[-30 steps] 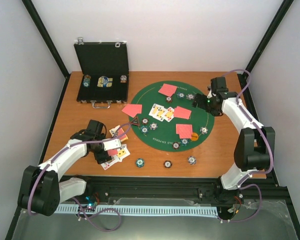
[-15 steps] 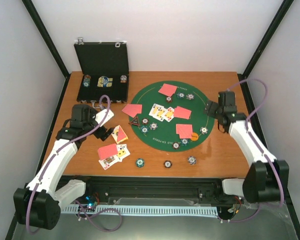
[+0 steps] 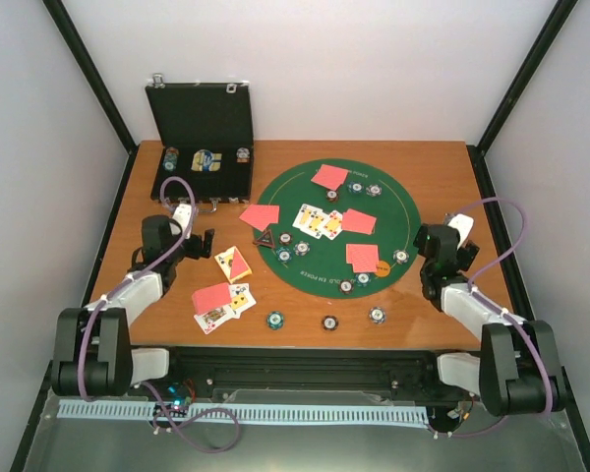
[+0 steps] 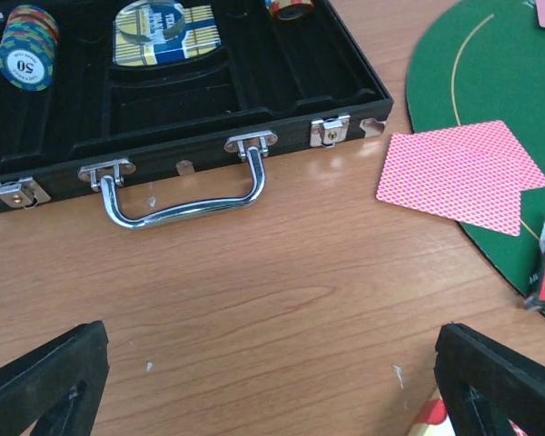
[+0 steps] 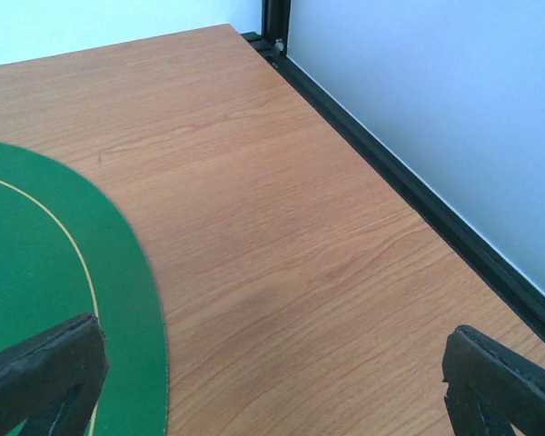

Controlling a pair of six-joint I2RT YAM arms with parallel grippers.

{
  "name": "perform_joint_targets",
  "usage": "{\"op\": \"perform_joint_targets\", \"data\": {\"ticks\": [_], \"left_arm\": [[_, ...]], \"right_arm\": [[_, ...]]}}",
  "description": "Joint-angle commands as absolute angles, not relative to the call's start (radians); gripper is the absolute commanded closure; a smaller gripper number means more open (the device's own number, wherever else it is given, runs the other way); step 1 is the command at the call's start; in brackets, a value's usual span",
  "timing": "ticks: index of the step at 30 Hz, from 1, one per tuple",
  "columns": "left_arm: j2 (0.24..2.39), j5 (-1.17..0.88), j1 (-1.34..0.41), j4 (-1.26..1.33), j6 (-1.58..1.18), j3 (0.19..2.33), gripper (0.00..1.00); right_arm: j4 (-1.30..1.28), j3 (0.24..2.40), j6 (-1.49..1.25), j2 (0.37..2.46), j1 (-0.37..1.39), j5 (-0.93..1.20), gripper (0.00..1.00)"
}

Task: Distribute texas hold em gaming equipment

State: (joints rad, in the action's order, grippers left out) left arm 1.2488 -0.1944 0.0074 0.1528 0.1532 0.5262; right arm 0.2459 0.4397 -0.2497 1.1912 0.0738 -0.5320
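1. My right arm has drawn back toward its base since a second ago, and my left gripper [image 4: 272, 377] has left the card heap it hung over.
2. Red-backed playing cards [image 3: 211, 297] lie on bare wood at 8 o'clock of the green felt mat [image 3: 393, 202], overlapping face-up ones. More cards lie on the felt.
3. Three poker chips [image 3: 329, 322] sit in a row just past the mat's 6 o'clock edge. The triangle marker [image 3: 265, 239] sits at its 9 o'clock edge.
4. My left jaws are spread wide, empty, facing the black case [image 4: 254, 91].
5. My right gripper [image 5: 272, 372] is also spread and empty, at the mat's 3 o'clock.
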Motion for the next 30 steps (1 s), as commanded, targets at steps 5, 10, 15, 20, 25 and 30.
{"op": "perform_joint_targets", "data": {"ticks": [5, 10, 15, 20, 25, 30], "left_arm": [[1.35, -0.156, 0.016, 0.679, 0.055, 0.406, 0.0], [1.419, -0.105, 0.019, 0.785, 0.026, 0.403, 0.0], [1.432, -0.077, 0.019, 0.927, 0.018, 0.326, 0.0], [1.483, 0.012, 0.019, 1.104, -0.02, 0.249, 0.0], [1.521, 0.064, 0.021, 0.897, -0.044, 0.385, 0.0], [1.521, 0.062, 0.02, 0.9, -0.043, 0.386, 0.0]], "right_arm": [[0.729, 0.336, -0.133, 1.288, 0.066, -0.517, 0.0], [0.831, 0.315, -0.1, 1.35, 0.064, -0.46, 0.0], [0.945, 0.292, -0.06, 1.405, 0.055, -0.431, 0.0], [1.001, 0.302, 0.004, 1.475, 0.057, -0.301, 0.0], [1.076, 0.29, 0.055, 1.536, 0.056, -0.197, 0.0], [1.019, 0.311, 0.028, 1.524, 0.019, -0.141, 0.0]]}}
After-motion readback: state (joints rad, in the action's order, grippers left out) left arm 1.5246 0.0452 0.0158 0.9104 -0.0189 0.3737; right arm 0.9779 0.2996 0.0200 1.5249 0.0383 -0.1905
